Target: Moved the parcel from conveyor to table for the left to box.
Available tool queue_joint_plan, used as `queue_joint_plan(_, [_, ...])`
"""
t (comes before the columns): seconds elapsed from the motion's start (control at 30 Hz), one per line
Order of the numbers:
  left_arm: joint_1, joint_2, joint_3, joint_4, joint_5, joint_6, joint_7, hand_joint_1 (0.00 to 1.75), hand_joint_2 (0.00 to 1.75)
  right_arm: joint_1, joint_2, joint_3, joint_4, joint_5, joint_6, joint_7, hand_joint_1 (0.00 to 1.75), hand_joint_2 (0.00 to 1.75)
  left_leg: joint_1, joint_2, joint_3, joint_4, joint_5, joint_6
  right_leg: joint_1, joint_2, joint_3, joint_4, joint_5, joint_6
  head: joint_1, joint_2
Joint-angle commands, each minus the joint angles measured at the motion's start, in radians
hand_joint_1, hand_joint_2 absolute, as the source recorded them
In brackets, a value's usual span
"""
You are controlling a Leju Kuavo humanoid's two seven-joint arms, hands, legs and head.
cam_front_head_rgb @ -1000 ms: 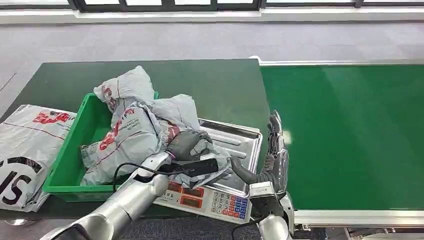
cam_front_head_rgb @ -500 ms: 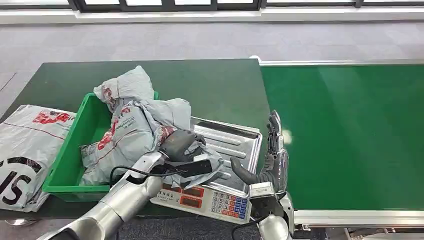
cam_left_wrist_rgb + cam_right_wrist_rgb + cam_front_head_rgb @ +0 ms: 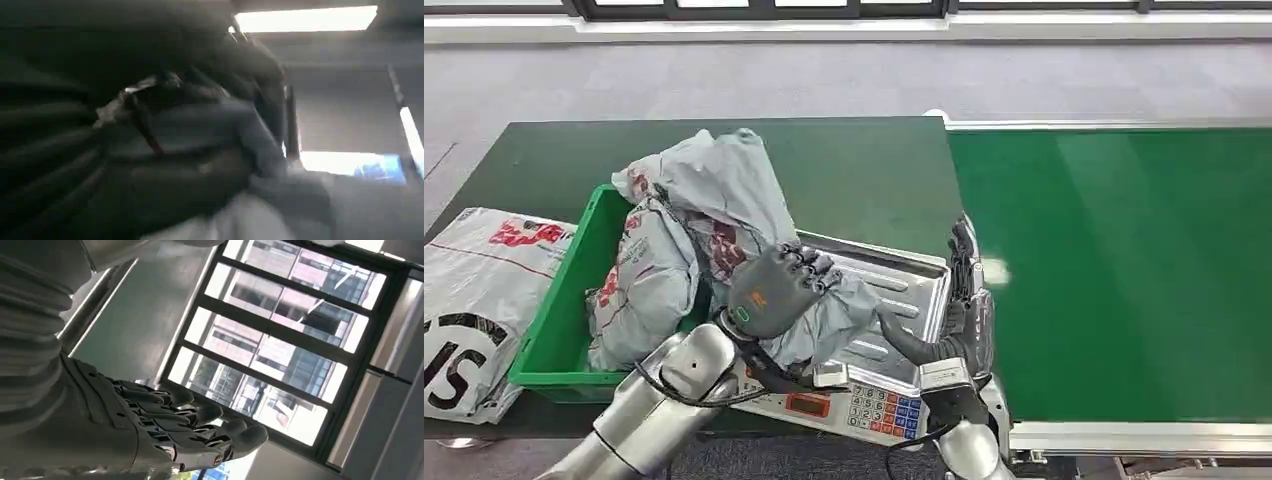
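I've got the left hand gripping the parcel above the scale, right hand open at 3 o'clock; next, tip it into the bin at 9.

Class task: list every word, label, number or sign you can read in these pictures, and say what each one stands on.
"IS": large black letters, cut off at the picture's edge, on the white plastic mail bag left of the green crate.
Red print on that bag and on the grey plastic parcel in the left hand: too crumpled to read.
Keypad and red display of the steel weighing scale: too small to read.
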Motion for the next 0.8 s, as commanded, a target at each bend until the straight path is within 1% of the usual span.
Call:
queue_joint_plan(0.03, [-0.395, 0.181, -0.570, -0.048, -0.078, -0.039, 0.548, 1.75, 1.75, 0.006, -0.018, 0.018, 0.047, -0.004, -0.012, -0.008, 0.00, 1.75, 0.001, -0.002, -0.002, 0.001, 0.002, 0.000, 0.002, -0.005, -0.001, 0.000, 0.000, -0.001, 0.000, 0.000])
queue_joint_plan(0.07, [-0.465, 0.188, -0.667, -0.017, -0.078, -0.056, 0.654, 1.75, 1.75, 0.006, -0.019, 0.021, 0.050, -0.004, -0.013, -0.008, 0.00, 1.75, 0.001, -0.003, -0.001, 0.000, 0.002, 0.000, 0.001, -0.005, 0.001, -0.001, 0.001, -0.001, 0.000, 0.000])
queue_joint_plan(0.1, [-0.462, 0.186, -0.703, 0.012, -0.078, -0.044, 0.720, 1.75, 1.75, 0.006, -0.020, 0.023, 0.054, -0.006, -0.016, -0.012, 0.00, 1.75, 0.001, -0.005, -0.002, 0.001, 0.002, 0.000, 0.002, -0.008, 0.001, 0.000, 0.001, -0.001, -0.001, 0.000])
queue_joint_plan(0.13, [-0.464, 0.188, -0.697, 0.030, -0.078, -0.033, 0.728, 1.75, 1.75, 0.007, -0.020, 0.024, 0.055, -0.006, -0.018, -0.014, 0.00, 1.75, 0.002, -0.003, -0.002, -0.003, 0.005, 0.000, 0.003, -0.009, 0.002, -0.004, 0.003, -0.002, 0.000, 0.000])
queue_joint_plan(0.17, [-0.469, 0.191, -0.694, 0.042, -0.078, -0.034, 0.740, 1.75, 1.75, 0.007, -0.021, 0.026, 0.055, -0.007, -0.019, -0.015, 0.00, 1.75, 0.001, -0.001, 0.000, 0.000, 0.002, 0.000, 0.002, -0.005, 0.001, -0.001, 0.001, -0.001, -0.001, 0.000])
queue_joint_plan(0.23, [-0.434, 0.194, -0.645, 0.067, -0.078, -0.036, 0.734, 1.75, 1.75, -0.003, -0.022, 0.033, 0.060, -0.008, -0.021, -0.015, 0.00, 1.75, 0.000, 0.002, 0.001, -0.003, 0.003, 0.001, 0.001, -0.002, 0.002, -0.003, 0.003, -0.001, 0.000, 0.000])
queue_joint_plan(0.3, [-0.391, 0.182, -0.566, 0.106, -0.078, -0.027, 0.677, 1.75, 1.75, -0.021, -0.019, 0.037, 0.071, -0.013, -0.022, -0.011, 0.00, 1.75, 0.001, 0.005, 0.002, -0.002, 0.002, 0.000, 0.001, 0.000, 0.002, -0.003, 0.003, -0.001, 0.000, 0.000])
queue_joint_plan(0.33, [-0.365, 0.173, -0.529, 0.121, -0.078, -0.030, 0.650, 1.75, 1.75, -0.026, -0.019, 0.038, 0.073, -0.013, -0.022, -0.010, 0.00, 1.75, 0.001, 0.004, 0.000, -0.001, 0.002, 0.000, 0.001, 0.001, 0.000, -0.002, 0.003, -0.002, 0.000, 0.000])
queue_joint_plan(0.43, [-0.296, 0.126, -0.376, 0.211, -0.078, -0.010, 0.525, 1.75, 1.75, -0.032, -0.023, 0.044, 0.077, -0.018, -0.022, -0.005, 0.00, 1.75, 0.000, 0.004, 0.001, -0.001, 0.002, 0.001, 0.001, 0.001, 0.000, -0.001, 0.003, -0.001, 0.000, 0.000])
queue_joint_plan(0.47, [-0.282, 0.121, -0.351, 0.222, -0.078, -0.003, 0.509, 1.75, 1.75, -0.030, -0.025, 0.045, 0.077, -0.018, -0.022, -0.005, 0.00, 1.75, 0.000, 0.005, 0.001, -0.002, 0.003, 0.000, 0.001, 0.000, 0.001, -0.002, 0.003, -0.002, 0.000, 0.000])
queue_joint_plan(0.5, [-0.282, 0.121, -0.351, 0.222, -0.078, -0.003, 0.509, 1.75, 1.75, -0.030, -0.025, 0.045, 0.077, -0.018, -0.022, -0.005, 0.00, 1.75, 0.000, 0.004, 0.001, -0.003, 0.003, 0.001, 0.000, 0.000, 0.001, -0.002, 0.003, -0.001, 0.000, 0.000])
queue_joint_plan(0.53, [-0.231, 0.086, -0.233, 0.264, -0.078, 0.009, 0.415, 1.75, 1.75, -0.026, -0.027, 0.045, 0.073, -0.017, -0.022, 0.006, 0.00, 1.75, 0.000, 0.005, 0.001, -0.004, 0.004, 0.001, 0.001, 0.000, 0.001, -0.004, 0.004, -0.001, 0.000, 0.000])
queue_joint_plan(0.63, [-0.225, 0.078, -0.206, 0.291, -0.078, 0.018, 0.393, 1.75, 1.75, -0.022, -0.028, 0.047, 0.070, -0.017, -0.023, 0.005, 0.00, 1.75, 0.000, 0.003, -0.001, -0.001, 0.003, 0.001, 0.000, 0.000, -0.001, -0.001, 0.003, -0.001, 0.000, 0.000])
queue_joint_plan(0.67, [-0.184, 0.037, -0.094, 0.339, -0.078, -0.012, 0.313, 1.75, 1.75, -0.021, -0.030, 0.049, 0.068, -0.017, -0.023, 0.005, 0.00, 1.75, 0.000, 0.004, 0.000, -0.002, 0.003, 0.001, 0.001, 0.000, 0.000, -0.002, 0.003, -0.001, 0.000, 0.000])
queue_joint_plan(0.7, [-0.181, 0.034, -0.065, 0.360, -0.078, 0.009, 0.279, 1.75, 1.75, -0.022, -0.030, 0.050, 0.068, -0.018, -0.023, 0.005, 0.00, 1.75, 0.000, 0.003, -0.001, -0.001, 0.003, 0.001, 0.000, 0.000, -0.001, -0.001, 0.003, -0.001, 0.000, 0.000])
queue_joint_plan(0.73, [-0.161, -0.009, 0.046, 0.435, -0.078, -0.011, 0.208, 1.75, 1.75, -0.024, -0.036, 0.055, 0.071, -0.018, -0.024, 0.005, 0.00, 1.75, 0.000, 0.003, 0.000, -0.002, 0.003, 0.001, 0.000, 0.000, 0.000, -0.002, 0.003, -0.001, 0.000, 0.000])
queue_joint_plan(0.8, [-0.167, -0.049, 0.180, 0.555, -0.069, 0.013, 0.136, 1.75, 1.75, -0.025, -0.045, 0.060, 0.079, -0.030, -0.030, 0.004, 0.00, 1.75, 0.000, 0.004, 0.001, -0.002, 0.003, 0.001, 0.000, 0.001, 0.000, -0.002, 0.003, -0.001, 0.000, 0.000])
